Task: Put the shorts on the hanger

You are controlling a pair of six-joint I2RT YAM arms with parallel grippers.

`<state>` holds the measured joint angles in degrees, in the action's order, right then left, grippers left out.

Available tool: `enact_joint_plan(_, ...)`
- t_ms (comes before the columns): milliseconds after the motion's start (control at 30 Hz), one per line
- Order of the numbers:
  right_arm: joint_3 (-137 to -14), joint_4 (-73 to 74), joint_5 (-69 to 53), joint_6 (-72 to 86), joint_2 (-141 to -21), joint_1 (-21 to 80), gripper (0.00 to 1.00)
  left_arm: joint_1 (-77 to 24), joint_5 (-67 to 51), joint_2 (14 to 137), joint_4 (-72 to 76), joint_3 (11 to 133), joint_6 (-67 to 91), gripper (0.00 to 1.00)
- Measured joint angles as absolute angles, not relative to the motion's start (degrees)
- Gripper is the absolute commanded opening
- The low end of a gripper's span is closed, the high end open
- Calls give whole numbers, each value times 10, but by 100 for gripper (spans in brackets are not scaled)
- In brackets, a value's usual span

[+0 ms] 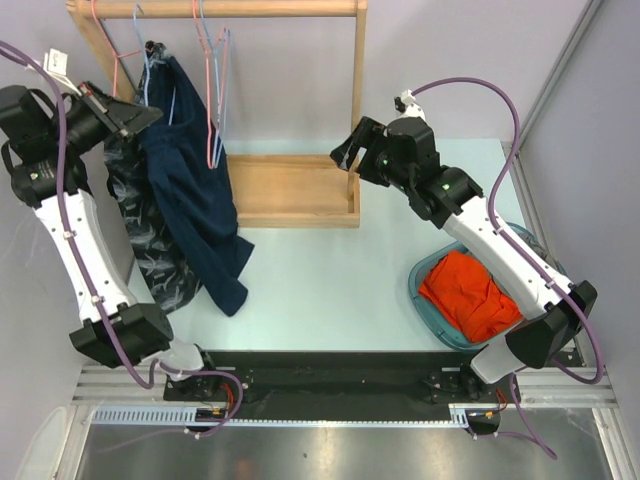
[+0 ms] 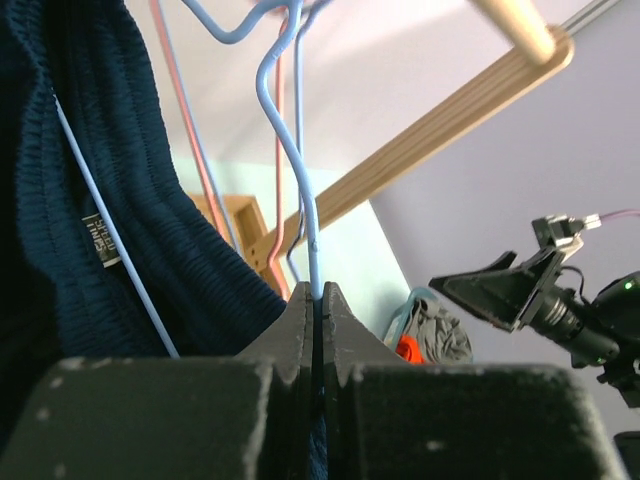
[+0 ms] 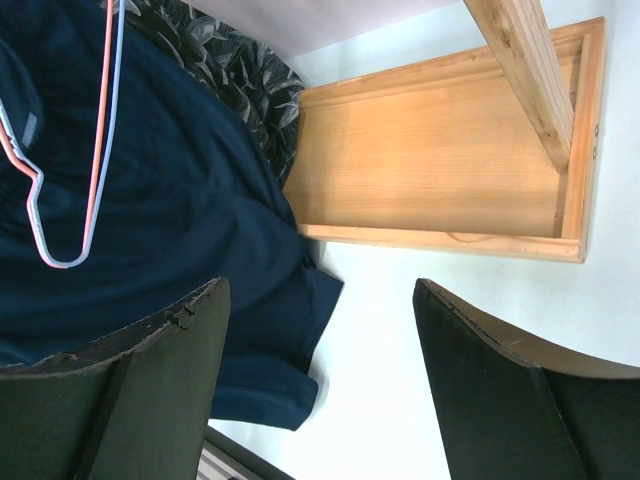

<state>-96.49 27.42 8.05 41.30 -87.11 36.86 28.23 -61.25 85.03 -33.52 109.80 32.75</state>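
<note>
The left gripper (image 2: 315, 292) was pinched shut on the thin wire of the light-blue hanger (image 2: 312, 240), its two fingers (image 2: 290, 325) meeting with only the wire between them. The shorts (image 1: 190, 190) hung at the left end of the wooden rack (image 1: 220, 8), falling in a long dark fold towards the table (image 1: 330, 280). In the left wrist view their gathered waistband and small label (image 2: 100, 240) sat just beside the gripper, with one slanting wire of the hanger lying across the fabric (whether it ran inside the waistband or only over it could not be told). The leaf-print garment (image 1: 150, 250) hung just behind and to the left of the shorts, touching them. Two pink hangers (image 1: 210, 100) hung from the rail, next to the shorts.

The right gripper (image 3: 320, 300) was spread wide and held nothing, poised above the rack's wooden base tray (image 3: 440, 160), apart from the shorts. A blue basket (image 1: 425, 290) holding an orange garment (image 1: 470, 295) sat at the right of the table.
</note>
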Motion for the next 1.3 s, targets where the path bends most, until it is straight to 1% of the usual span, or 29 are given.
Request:
enact_joint_plan(267, -965, 271, 77, 411, -871, 364, 79, 277, -600, 906, -266, 1179, 387, 0)
enact_joint_plan(400, -965, 271, 74, 409, -871, 356, 79, 276, -593, 929, -243, 1186, 404, 0)
enact_joint_plan(733, -965, 271, 62, 404, -871, 338, 79, 275, -579, 979, -247, 1185, 406, 0)
enact_joint_plan(767, -965, 271, 61, 404, -871, 336, 79, 275, -576, 981, -248, 1185, 405, 2)
enact_joint_plan(800, -965, 271, 59, 403, -871, 335, 79, 275, -573, 982, -249, 1185, 405, 10)
enact_joint_plan(867, -965, 271, 55, 402, -871, 333, 79, 275, -569, 982, -252, 1185, 402, 19)
enact_joint_plan(933, -965, 271, 50, 400, -871, 331, 79, 275, -561, 982, -254, 1185, 399, 29)
enact_joint_plan(1000, -965, 271, 47, 398, -871, 331, 80, 275, -552, 982, -256, 1185, 390, 35)
enact_joint_plan(1033, -965, 271, 46, 396, -871, 329, 80, 275, -546, 981, -258, 1185, 387, 43)
enact_joint_plan(1200, -965, 271, 39, 387, -871, 323, 81, 279, -522, 965, -273, 1177, 364, 60)
enact_joint_plan(1233, -965, 271, 39, 385, -871, 320, 81, 281, -516, 957, -275, 1170, 361, 67)
enact_joint_plan(1300, -965, 271, 37, 379, -870, 312, 81, 290, -505, 935, -279, 1153, 353, 73)
